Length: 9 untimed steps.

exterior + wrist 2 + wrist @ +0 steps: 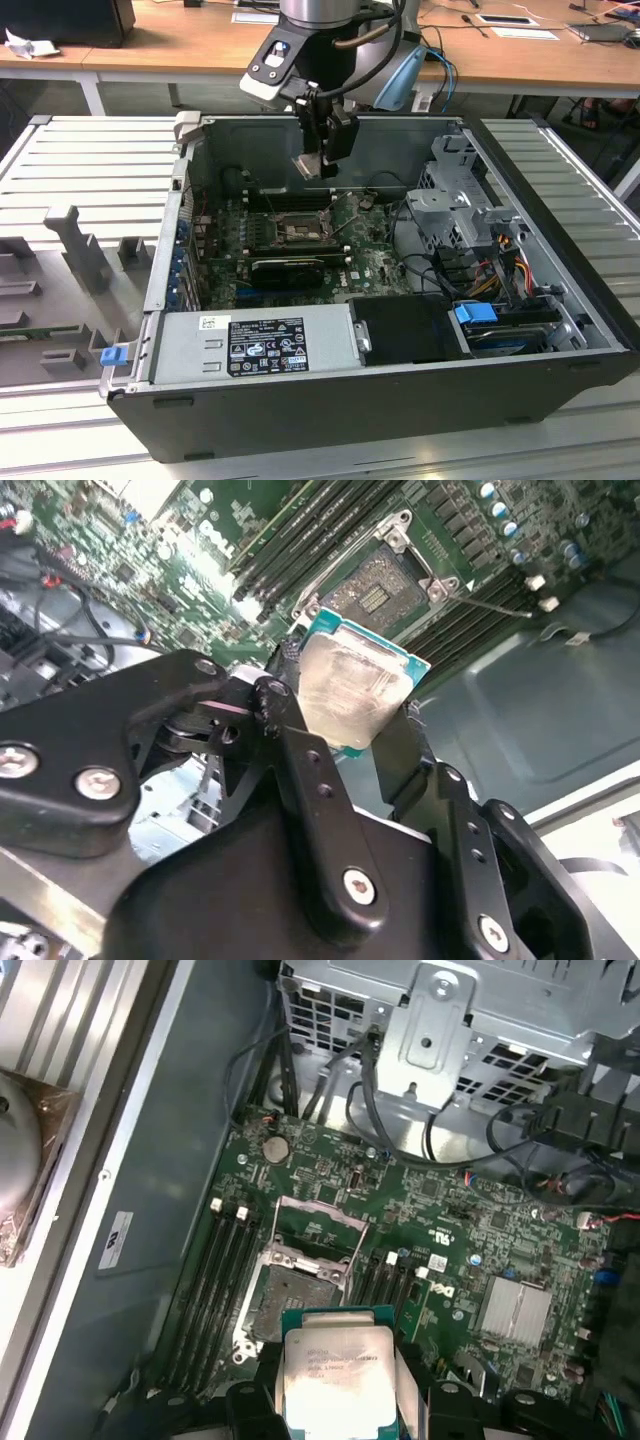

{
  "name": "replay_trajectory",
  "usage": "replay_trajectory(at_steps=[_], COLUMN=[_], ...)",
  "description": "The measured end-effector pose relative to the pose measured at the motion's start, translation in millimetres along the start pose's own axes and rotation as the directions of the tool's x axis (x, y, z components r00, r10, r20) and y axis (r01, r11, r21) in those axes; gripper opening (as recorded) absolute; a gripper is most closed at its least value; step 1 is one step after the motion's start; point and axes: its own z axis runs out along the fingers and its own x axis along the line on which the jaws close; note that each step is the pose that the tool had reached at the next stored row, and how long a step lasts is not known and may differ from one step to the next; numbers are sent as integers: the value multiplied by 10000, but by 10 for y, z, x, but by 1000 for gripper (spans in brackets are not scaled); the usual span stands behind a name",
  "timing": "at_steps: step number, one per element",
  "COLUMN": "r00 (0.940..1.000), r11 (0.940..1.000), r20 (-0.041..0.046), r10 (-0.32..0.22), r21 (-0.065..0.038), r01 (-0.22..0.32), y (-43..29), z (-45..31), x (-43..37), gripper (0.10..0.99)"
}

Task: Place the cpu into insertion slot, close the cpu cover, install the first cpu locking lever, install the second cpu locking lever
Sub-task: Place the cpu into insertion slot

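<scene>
claw [345, 720] pinching the cpu [338, 1370] by its edges, hovering over the open insertion slot [298, 1288] below me; if it goes down tilted or off-square, it could jam and damage the slot.

cpu [338, 1380] — lower edge cut off by picture edge in first wrist view; both flanks hidden behind gripper [345, 1405] fingers [247, 1405]. Second wrist view: one cpu edge hidden behind finger. insertion slot [298, 1295] — near side hidden behind cpu. Exterior view: arm [320, 15] cut off at top edge; locking levers, slot contacts too small to tell.
</scene>
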Motion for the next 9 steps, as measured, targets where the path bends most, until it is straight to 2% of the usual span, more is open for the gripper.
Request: replay_trajectory(at_steps=[3,9], r00=[9993,9991], r11=[9993,9991], r20=[32,-4], r10=[378,416], r21=[-7,-17], r01=[-378,-416], y=[-1,-5], z=[19,46], x=[1,1], gripper=[529,529])
